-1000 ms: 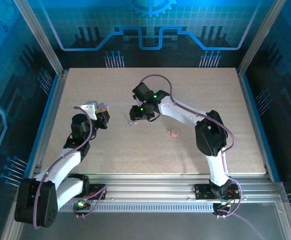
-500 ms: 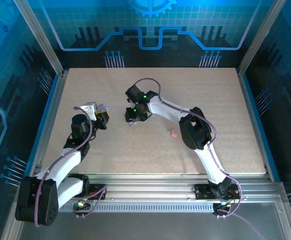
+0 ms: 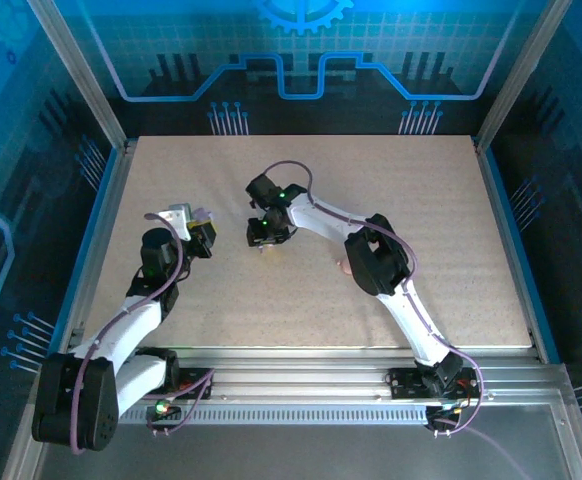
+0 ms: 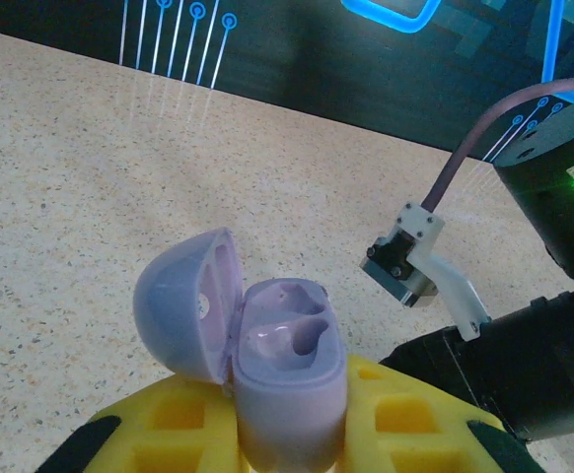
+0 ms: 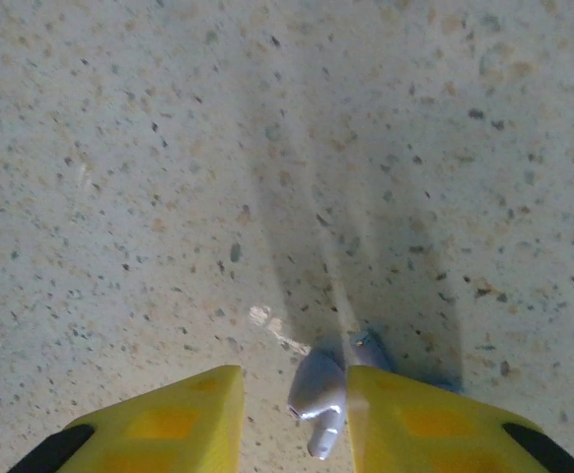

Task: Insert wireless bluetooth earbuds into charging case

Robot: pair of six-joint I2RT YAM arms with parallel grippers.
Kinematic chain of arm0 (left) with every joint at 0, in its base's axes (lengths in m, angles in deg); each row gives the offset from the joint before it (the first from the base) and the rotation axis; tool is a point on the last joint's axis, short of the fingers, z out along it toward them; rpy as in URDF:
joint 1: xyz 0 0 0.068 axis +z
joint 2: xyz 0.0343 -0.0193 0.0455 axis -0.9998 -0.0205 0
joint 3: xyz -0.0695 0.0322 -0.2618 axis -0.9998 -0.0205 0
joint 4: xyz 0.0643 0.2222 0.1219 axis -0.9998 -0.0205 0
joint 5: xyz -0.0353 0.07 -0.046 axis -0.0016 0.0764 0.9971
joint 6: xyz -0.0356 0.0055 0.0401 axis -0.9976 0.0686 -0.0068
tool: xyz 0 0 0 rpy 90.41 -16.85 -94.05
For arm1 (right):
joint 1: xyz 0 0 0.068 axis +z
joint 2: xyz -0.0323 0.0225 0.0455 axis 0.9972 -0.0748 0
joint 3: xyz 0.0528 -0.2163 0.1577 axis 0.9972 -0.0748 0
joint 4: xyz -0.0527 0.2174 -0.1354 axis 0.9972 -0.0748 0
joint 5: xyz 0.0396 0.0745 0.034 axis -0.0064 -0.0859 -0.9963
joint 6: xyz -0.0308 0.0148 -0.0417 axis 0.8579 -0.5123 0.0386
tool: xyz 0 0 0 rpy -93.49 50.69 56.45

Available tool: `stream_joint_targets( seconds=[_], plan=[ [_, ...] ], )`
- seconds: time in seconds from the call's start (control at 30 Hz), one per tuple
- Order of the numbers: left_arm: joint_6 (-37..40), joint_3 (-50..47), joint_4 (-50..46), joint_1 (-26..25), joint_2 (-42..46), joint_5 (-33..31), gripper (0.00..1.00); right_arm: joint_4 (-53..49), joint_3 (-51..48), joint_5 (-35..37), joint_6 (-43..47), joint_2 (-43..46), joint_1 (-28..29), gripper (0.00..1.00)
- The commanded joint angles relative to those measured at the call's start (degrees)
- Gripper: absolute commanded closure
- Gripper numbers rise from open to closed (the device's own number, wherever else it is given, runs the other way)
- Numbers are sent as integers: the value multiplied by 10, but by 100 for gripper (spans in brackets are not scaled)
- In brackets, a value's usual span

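My left gripper [image 4: 287, 439] is shut on the lilac charging case [image 4: 289, 379], held upright between the yellow pads with its lid [image 4: 183, 305] swung open to the left. From above, the case [image 3: 204, 216] sits at the left gripper [image 3: 201, 235], left of centre. A pale lilac earbud [image 5: 319, 392] lies on the table between the yellow fingers of my right gripper [image 5: 292, 384]. It rests against the right finger [image 5: 405, 414], with a gap to the left finger [image 5: 183, 419]; the jaws stand open around it. From above, the right gripper [image 3: 263, 238] points down at the table.
A small pink round puck [image 3: 345, 266] lies on the speckled table [image 3: 451, 220] beside the right arm's elbow. The right arm's black wrist [image 4: 524, 365] hangs close to the right of the held case. Metal rails and blue walls frame the table.
The right arm has swung left toward the left gripper and come down over the earbud. Its jaws have narrowed around it. The left gripper has kept still with the case.
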Motion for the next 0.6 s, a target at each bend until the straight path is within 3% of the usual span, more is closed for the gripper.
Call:
stream_joint_targets(
  seconds=[0.0,0.57],
  plan=[
    [-5,-5,25,10,-1,9,84,-15,21,-4,6,-22,5,67],
    [-4,-3,28,18,-6,17,83,-96,58,74,47,-38,33,71]
  ],
)
